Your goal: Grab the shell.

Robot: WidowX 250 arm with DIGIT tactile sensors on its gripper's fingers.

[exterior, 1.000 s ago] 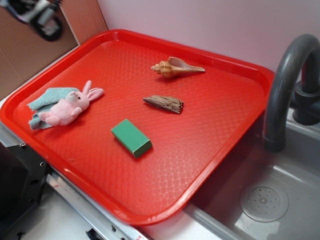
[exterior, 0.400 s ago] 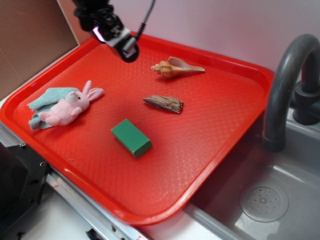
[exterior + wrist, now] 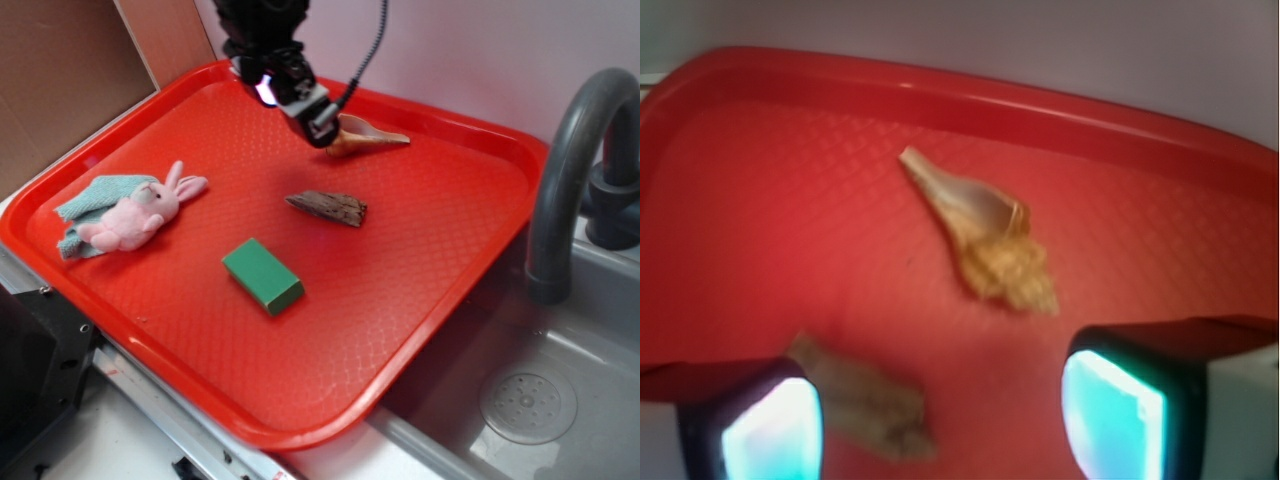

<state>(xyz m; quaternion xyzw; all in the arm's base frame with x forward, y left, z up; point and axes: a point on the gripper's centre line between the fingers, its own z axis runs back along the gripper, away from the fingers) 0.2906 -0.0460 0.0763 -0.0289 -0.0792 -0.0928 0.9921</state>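
Exterior view: the end effector (image 3: 318, 128) has swung across from the far-left corner of the tray (image 3: 470, 290), where it hung a second ago, and now hovers just over the ribbed tip of the shell (image 3: 368, 137). It hides that tip; only the pale lip and tapering tail show to its right. The shell lies where it was, near the far rim, with the wood (image 3: 328, 207) nearer and the block (image 3: 263, 275) nearer again. The bunny (image 3: 140, 214) on its cloth (image 3: 88, 205) at the left has not moved.

Wrist view: the pads (image 3: 1110, 418) stand apart, with red tray between them. The shell (image 3: 985, 235) lies ahead of the gap, not yet inside it; the wood (image 3: 865, 398) sits by the left pad. The approach looks nearly done: a short advance and descent should bring the shell between the pads.
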